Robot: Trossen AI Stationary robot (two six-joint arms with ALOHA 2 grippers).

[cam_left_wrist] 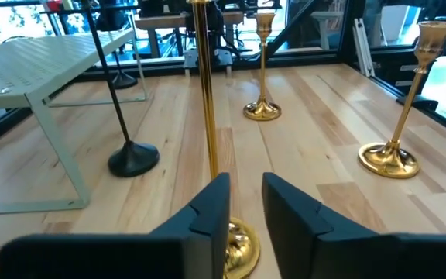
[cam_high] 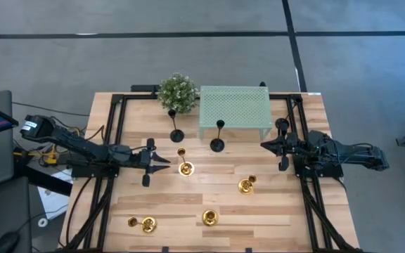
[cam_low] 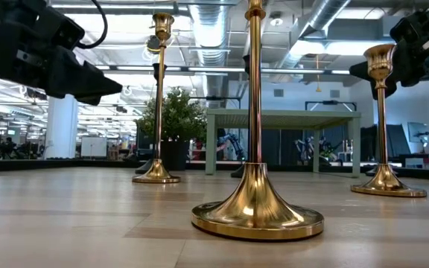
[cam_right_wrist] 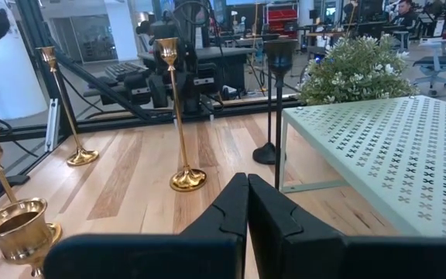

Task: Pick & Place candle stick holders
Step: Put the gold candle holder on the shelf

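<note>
Several gold candle stick holders stand on the wooden table, at mid-left [cam_high: 185, 167], mid-right [cam_high: 246, 185] and near the front [cam_high: 210, 217] [cam_high: 146, 225]. Two black holders [cam_high: 176, 135] [cam_high: 217, 144] stand in front of the plant and the stand. My left gripper [cam_high: 166, 161] is open and points at the mid-left gold holder. In the left wrist view its stem [cam_left_wrist: 202, 93] rises just beyond the gripper [cam_left_wrist: 245, 190] and its base [cam_left_wrist: 240, 246] sits between the fingers, which do not touch it. My right gripper [cam_high: 264, 145] [cam_right_wrist: 247, 194] is shut and empty beside the stand.
A mint green perforated stand [cam_high: 235, 109] and a round green plant [cam_high: 177, 91] sit at the back of the table. Black frame rails [cam_high: 115, 133] run along both sides. In the low view, gold holders [cam_low: 255, 212] [cam_low: 157, 175] [cam_low: 384, 182] stand in front.
</note>
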